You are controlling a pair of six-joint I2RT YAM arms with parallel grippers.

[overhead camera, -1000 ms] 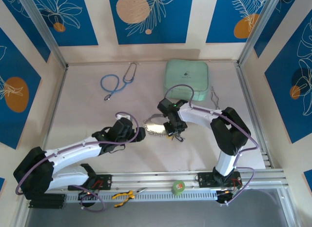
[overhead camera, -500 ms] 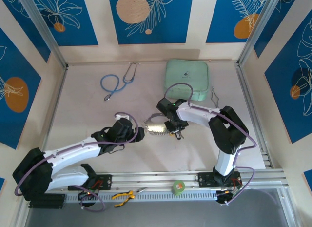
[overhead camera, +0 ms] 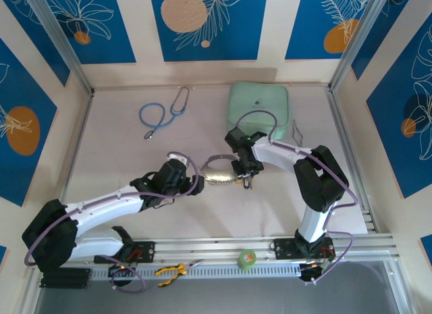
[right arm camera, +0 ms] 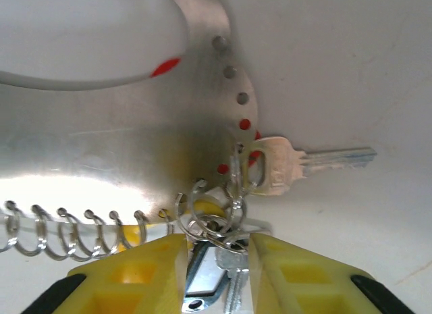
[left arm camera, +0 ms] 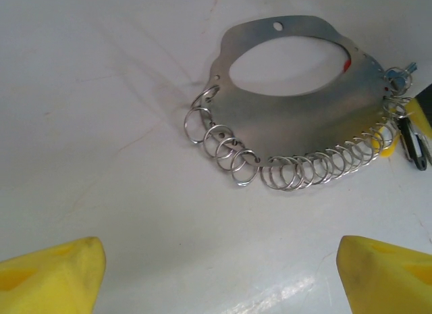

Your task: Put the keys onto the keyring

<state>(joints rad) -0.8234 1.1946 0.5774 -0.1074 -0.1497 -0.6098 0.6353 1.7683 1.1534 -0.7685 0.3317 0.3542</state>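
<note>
The keyring is a flat silvery oval plate with several small wire rings along its near edge, lying mid-table. My left gripper sits just left of it, open; in the left wrist view its yellow fingers stand wide apart in front of the keyring with bare table between them. My right gripper is at the plate's right end, partly open around a bunch of keys hanging from rings there. One silver key lies flat beside the keyring, pointing right. A dark-tagged key shows past the plate's right end.
A blue stethoscope lies at the back left. A mint-green pouch sits at the back centre, with a thin metal piece to its right. On the front rail rest a green tape roll and yellow pliers.
My left gripper has slid right, closer to the keyring. My right gripper has shifted slightly right and back with the keys, and the keyring has moved a little with it.
</note>
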